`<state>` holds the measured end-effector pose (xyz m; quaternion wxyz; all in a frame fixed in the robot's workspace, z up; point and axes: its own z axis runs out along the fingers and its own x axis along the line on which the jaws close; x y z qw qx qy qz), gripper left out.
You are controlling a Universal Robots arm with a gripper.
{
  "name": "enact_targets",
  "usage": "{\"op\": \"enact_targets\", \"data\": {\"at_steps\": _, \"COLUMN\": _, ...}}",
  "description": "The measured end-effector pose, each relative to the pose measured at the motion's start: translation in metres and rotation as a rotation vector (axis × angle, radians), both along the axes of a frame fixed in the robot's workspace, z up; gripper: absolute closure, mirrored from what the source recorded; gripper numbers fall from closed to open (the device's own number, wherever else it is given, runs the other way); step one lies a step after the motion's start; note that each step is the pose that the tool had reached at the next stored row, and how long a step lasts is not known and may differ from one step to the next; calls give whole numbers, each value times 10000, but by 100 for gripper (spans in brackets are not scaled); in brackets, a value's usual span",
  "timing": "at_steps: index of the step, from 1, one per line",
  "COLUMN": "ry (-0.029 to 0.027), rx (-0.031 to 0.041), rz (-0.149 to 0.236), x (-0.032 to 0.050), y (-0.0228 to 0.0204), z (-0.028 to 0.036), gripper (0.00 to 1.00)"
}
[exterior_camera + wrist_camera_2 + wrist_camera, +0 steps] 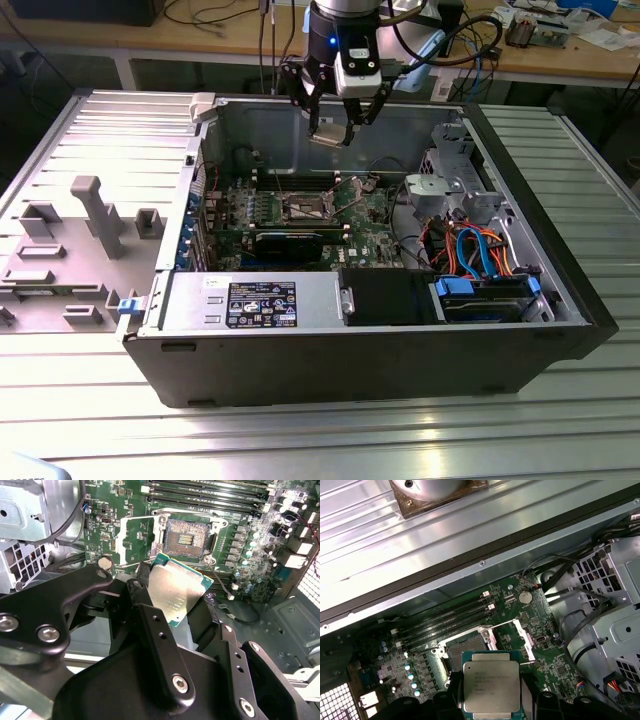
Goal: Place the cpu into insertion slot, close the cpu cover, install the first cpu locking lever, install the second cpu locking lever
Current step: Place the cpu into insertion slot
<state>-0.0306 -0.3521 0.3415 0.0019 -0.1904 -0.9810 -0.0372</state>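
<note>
Above the green board [102, 535], the pincer [333, 130] holds the cpu [176, 591]. Below, the insertion slot [187, 536] lies bare; the cpu cover [122, 540] seems flipped open.

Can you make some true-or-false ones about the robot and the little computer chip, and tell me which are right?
1. The gripper holds the cpu. True.
2. The cpu sits in the insertion slot. False: the slot is empty, and the cpu is up in the gripper, above the green board.
3. The cpu cover is shut over the slot. False: it is flipped open beside the slot.
4. The computer case lies open, so you can see inside. True.
</note>
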Motion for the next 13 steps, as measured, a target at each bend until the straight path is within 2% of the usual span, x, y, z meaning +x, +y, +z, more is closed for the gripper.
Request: {"op": "enact_targets", "data": {"at_steps": 13, "ry": -1, "rx": 0, "rz": -117, "x": 0, "y": 0, "z": 0, "gripper": 45}}
